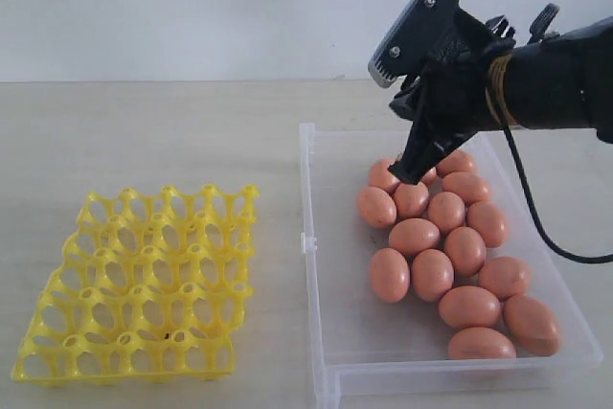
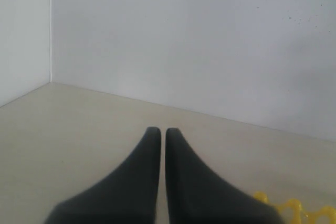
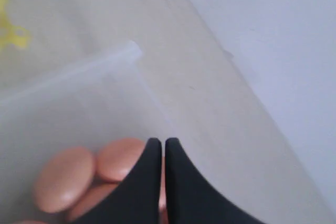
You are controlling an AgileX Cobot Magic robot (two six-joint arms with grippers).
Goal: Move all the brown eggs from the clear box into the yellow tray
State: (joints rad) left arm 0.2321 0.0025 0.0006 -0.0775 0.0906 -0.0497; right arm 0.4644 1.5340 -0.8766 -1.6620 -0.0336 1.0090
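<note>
Several brown eggs (image 1: 433, 273) lie in a loose cluster on the floor of the clear box (image 1: 330, 332), on the right of the table. The yellow tray (image 1: 144, 284) sits on the left with all its cups bare. My right gripper (image 1: 410, 175) hangs shut over the far end of the cluster, its tips well above the eggs (image 3: 119, 159), holding nothing. In the left wrist view my left gripper (image 2: 159, 129) is shut and empty above bare tabletop, with a corner of the yellow tray (image 2: 296, 211) at the frame edge. The left arm does not show in the exterior view.
A black cable (image 1: 536, 217) loops down from the right arm over the box's right side. The box's side latch (image 1: 307, 241) faces the tray. Bare table lies between tray and box, and a white wall stands behind.
</note>
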